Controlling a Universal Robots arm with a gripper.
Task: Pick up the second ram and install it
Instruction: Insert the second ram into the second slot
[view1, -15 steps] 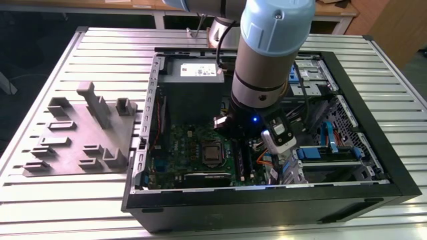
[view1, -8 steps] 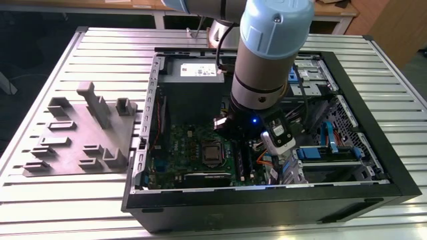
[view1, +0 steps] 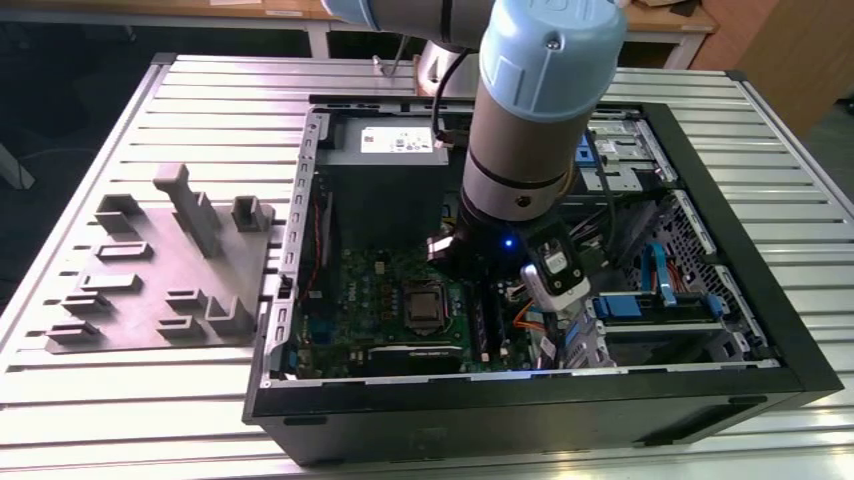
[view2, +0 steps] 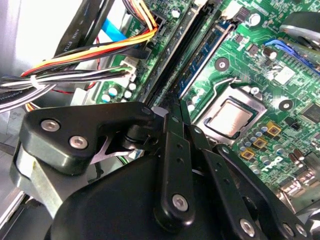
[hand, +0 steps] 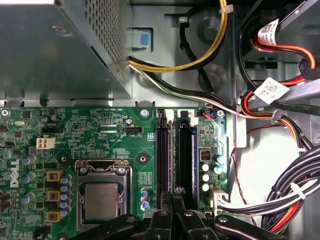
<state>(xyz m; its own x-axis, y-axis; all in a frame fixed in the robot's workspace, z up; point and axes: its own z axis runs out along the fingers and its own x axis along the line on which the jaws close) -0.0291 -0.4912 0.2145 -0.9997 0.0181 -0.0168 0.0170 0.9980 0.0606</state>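
Note:
In the first wrist view my gripper (hand: 173, 196) is shut, its fingertips down at the long black memory slots (hand: 184, 150) of the green motherboard (hand: 100, 125). The second ram (hand: 173, 160) appears edge-on as a thin dark strip running from between the fingertips along the slots; how deep it sits I cannot tell. The second wrist view has the gripper (view2: 175, 107) over the same slots (view2: 180, 55), beside the processor socket (view2: 230, 117). The exterior view shows the arm reaching down into the open computer case, with the gripper (view1: 491, 290) low over the motherboard (view1: 387, 290).
Bundles of coloured and black cables (hand: 280, 200) crowd one side of the slots. The grey power-supply box (view1: 387, 145) sits behind the board. Drive bays with blue latches (view1: 654, 300) are at the exterior view's right. A grey fixture plate (view1: 160, 270) with plastic blocks lies left of the case.

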